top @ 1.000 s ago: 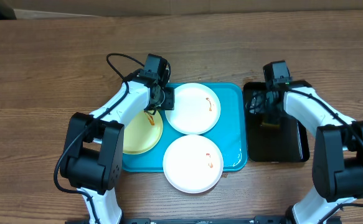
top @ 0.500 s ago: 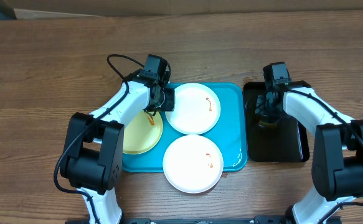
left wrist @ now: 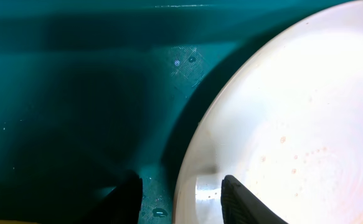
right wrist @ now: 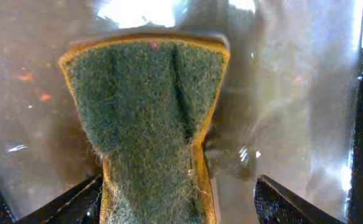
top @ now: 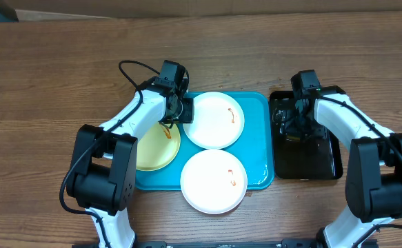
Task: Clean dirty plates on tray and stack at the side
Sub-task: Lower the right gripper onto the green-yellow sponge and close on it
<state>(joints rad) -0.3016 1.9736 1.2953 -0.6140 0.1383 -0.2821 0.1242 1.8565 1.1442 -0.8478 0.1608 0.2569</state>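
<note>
Three plates lie on the turquoise tray (top: 259,138). One white plate (top: 218,124) is at the back. Another white plate (top: 211,182) is at the front and overhangs the tray's edge. A yellow-green plate (top: 152,151) is at the left. All three carry orange smears. My left gripper (top: 185,114) (left wrist: 184,199) straddles the back white plate's (left wrist: 293,124) left rim, with one finger on the plate and a strip of tray (left wrist: 75,93) showing beside the other. My right gripper (top: 294,127) (right wrist: 178,202) stands open around a green-and-yellow sponge (right wrist: 147,112), with a gap on the sponge's right.
The sponge lies in a narrow black tray (top: 325,162) with a wet bottom, right of the turquoise tray. Bare wooden table (top: 49,83) surrounds both trays. A black cable (top: 128,69) loops off the left arm.
The right gripper has shifted slightly over the black tray, and the sponge's yellow edge still shows below it from overhead. The left arm and the plates have not moved.
</note>
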